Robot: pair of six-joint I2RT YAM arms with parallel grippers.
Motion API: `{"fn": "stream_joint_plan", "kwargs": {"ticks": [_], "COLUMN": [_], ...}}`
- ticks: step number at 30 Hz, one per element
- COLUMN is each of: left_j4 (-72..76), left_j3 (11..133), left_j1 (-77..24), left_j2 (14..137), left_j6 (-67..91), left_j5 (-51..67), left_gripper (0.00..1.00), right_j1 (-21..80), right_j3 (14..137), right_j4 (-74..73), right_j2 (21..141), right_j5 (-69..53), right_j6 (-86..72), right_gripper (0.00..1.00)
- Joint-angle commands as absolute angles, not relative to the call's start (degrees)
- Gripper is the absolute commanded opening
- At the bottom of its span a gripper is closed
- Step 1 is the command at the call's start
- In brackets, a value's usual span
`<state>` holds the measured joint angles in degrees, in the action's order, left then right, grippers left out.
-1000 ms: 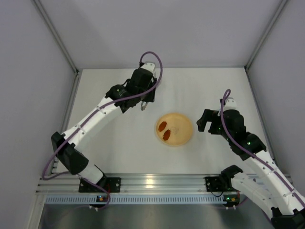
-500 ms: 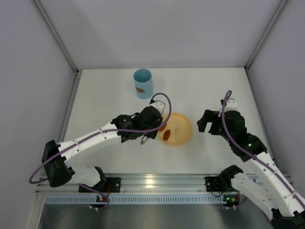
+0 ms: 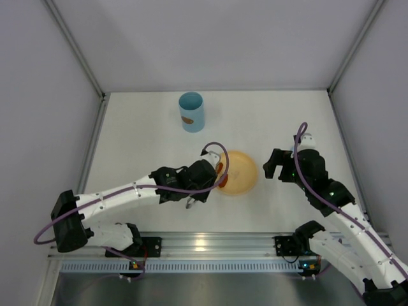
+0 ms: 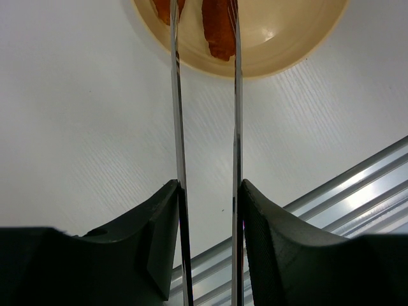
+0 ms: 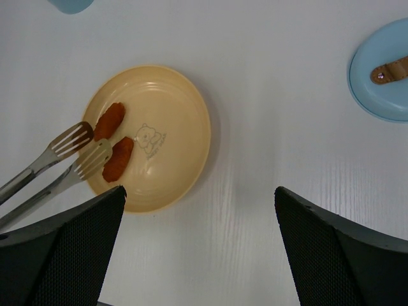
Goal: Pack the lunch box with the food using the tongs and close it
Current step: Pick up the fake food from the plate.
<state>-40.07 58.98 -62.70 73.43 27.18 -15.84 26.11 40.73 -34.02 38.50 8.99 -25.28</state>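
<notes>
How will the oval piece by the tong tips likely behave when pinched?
The reddish-brown piece looks small and rounded: probably light, apt to roll or slip between the thin smooth tongs. The glossy plate may let it slide.

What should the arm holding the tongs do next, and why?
Probably nudge the tongs forward until their tips straddle one reddish-brown piece: the left gripper holds them with the tips at the plate's edge, beside the pieces, around neither.

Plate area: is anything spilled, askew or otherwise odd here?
Nothing stands out. Two food pieces lie on the plate, the tongs in the left claw reach over its rim, the lunch box stands upright, and a light blue lid lies flat on the table.
</notes>
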Motion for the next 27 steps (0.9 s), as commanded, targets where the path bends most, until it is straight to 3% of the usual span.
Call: {"fn": "stream_joint_plan", "kwargs": {"ticks": [1,19,27], "left_j4": [-36.5,-36.2,-36.7], "left_j3": [58.4,58.5,60.0], "left_j1": [-64.0,-66.4,-66.9], "left_j2": [73.9,79.3,79.6], "left_j6": [28.3,29.2,28.7], "left_j5": [-15.4,-16.3,-16.8], "left_gripper": [0.47,0.46,0.36], "right_j1": [27.1,27.2,27.1], "right_j3": [41.0,41.5,41.3], "right_j4": [-33.1,-33.6,-33.6], "right_j2": [37.8,37.9,37.7], "right_j5": [9.1,9.4,9.3], "right_j6": [-25.2,-24.9,-25.0], "right_gripper": [0.98,0.99,0.99]}}
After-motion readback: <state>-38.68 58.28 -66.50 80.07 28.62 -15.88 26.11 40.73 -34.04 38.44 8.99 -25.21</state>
